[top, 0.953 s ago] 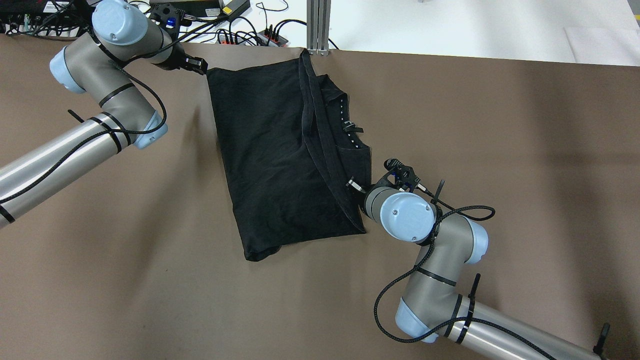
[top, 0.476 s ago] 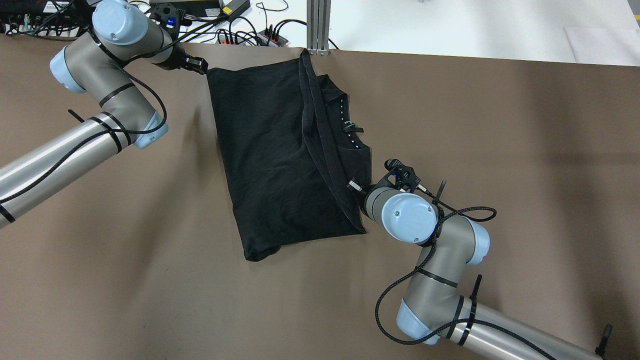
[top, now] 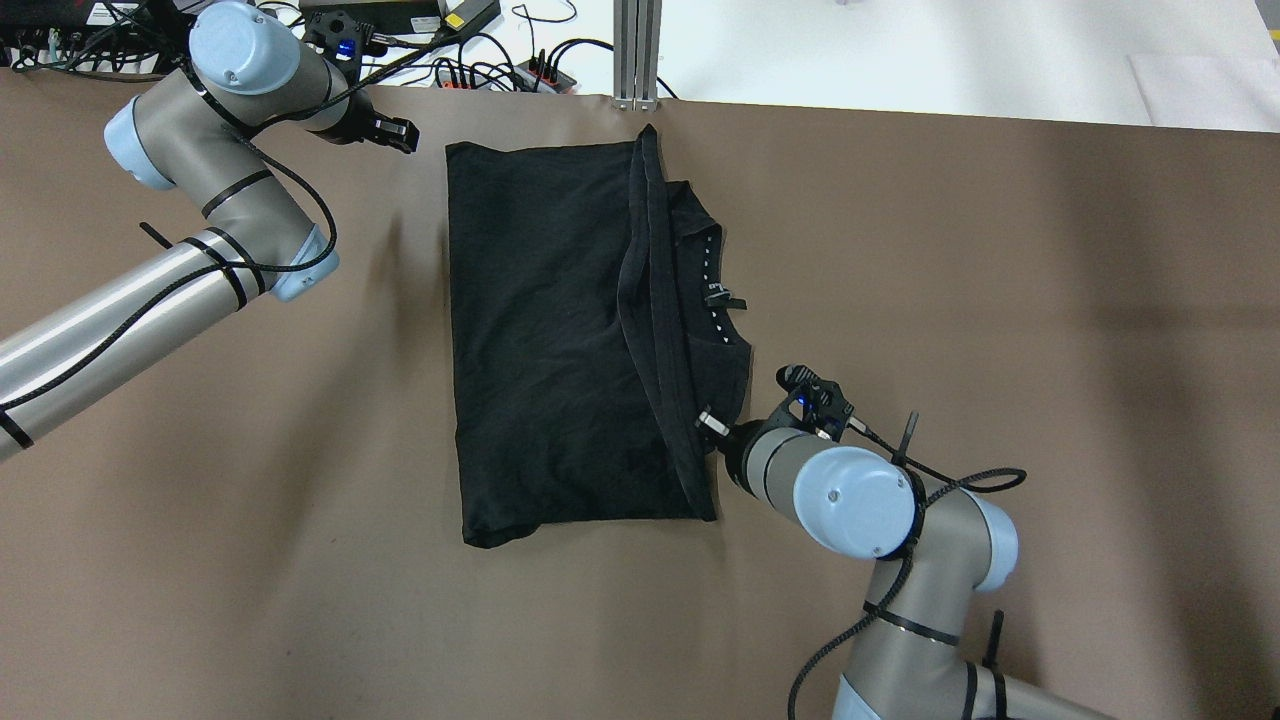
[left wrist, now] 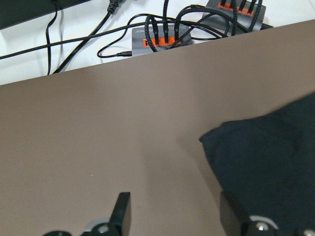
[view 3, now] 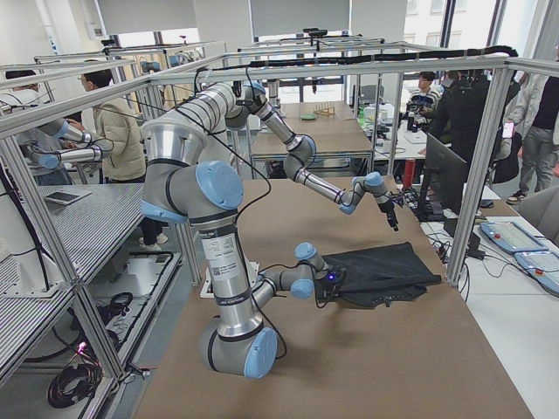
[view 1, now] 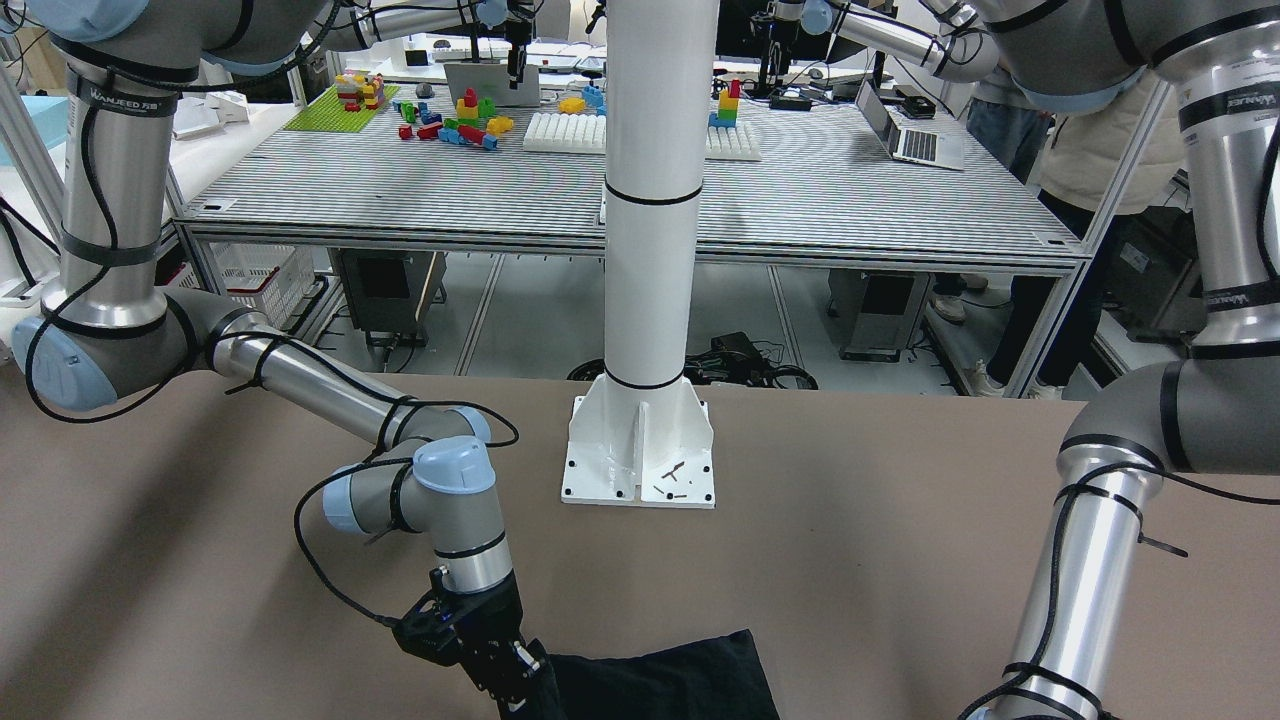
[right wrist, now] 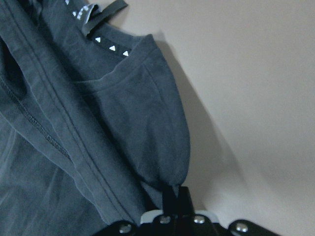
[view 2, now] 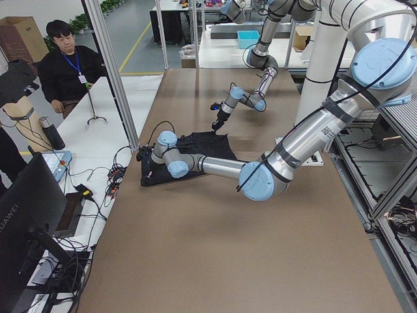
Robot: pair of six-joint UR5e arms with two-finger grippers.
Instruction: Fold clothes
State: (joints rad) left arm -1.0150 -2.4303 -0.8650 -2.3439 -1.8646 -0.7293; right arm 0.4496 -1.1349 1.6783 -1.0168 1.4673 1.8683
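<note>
The black shirt (top: 540, 330) lay lengthwise twelve-to-six, its four-o'clock edge pinched in the right tool (top: 708, 425), the left tool (top: 405, 135) spread and empty beside its eleven-o'clock corner.

We see the clothes (view 1: 665, 680) cut off by the front-facing view's bottom edge. We see the body and fingers of the left gripper (left wrist: 174, 204).

My left arm (top: 60, 345) and right arm (top: 915, 650), silver tubes (view 1: 1085, 590), grey joints (top: 180, 110), pale blue caps (top: 245, 45), black braided cables (top: 975, 474) tied on with black bands (top: 235, 190), WANJEED lettering (view 1: 128, 97), black left gripper (left wrist: 177, 216), black right gripper (right wrist: 176, 197).
</note>
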